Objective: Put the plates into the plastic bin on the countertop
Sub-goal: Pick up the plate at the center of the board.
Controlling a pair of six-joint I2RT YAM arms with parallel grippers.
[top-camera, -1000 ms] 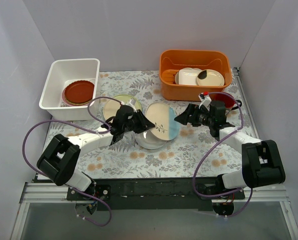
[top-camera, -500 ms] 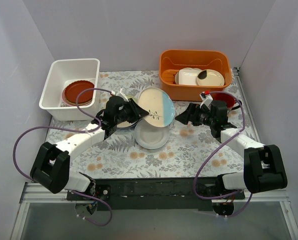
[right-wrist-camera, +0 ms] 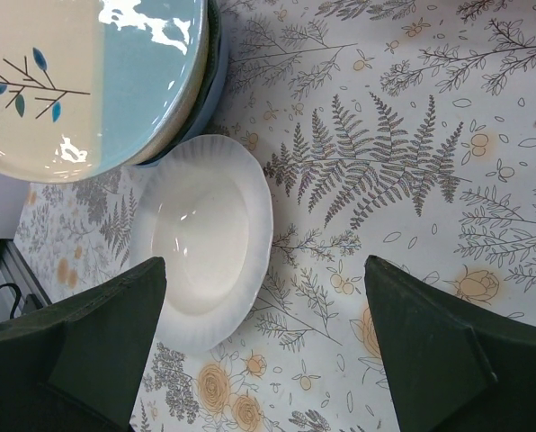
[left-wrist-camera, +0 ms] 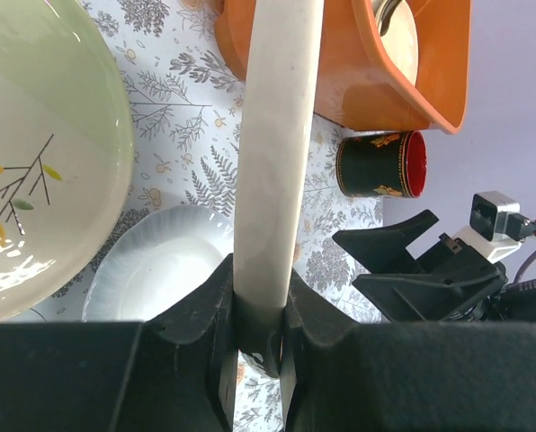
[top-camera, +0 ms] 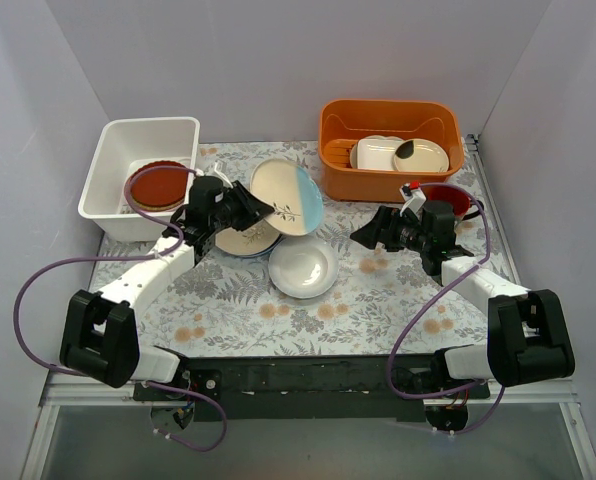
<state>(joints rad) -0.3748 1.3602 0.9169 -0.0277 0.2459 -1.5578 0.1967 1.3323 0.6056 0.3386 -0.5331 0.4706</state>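
Left gripper pinching rim of teal-and-cream plate; plate standing tilted just right of fingers, above countertop. Plastic bin sitting left of gripper, red-brown plate lying inside. Right gripper hovering spread wide, holding nothing, near white plate.

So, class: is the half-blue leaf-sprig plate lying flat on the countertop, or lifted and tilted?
Lifted and tilted: the left pincer clamps the plate by its rim; the left wrist view shows it edge-on above the countertop.
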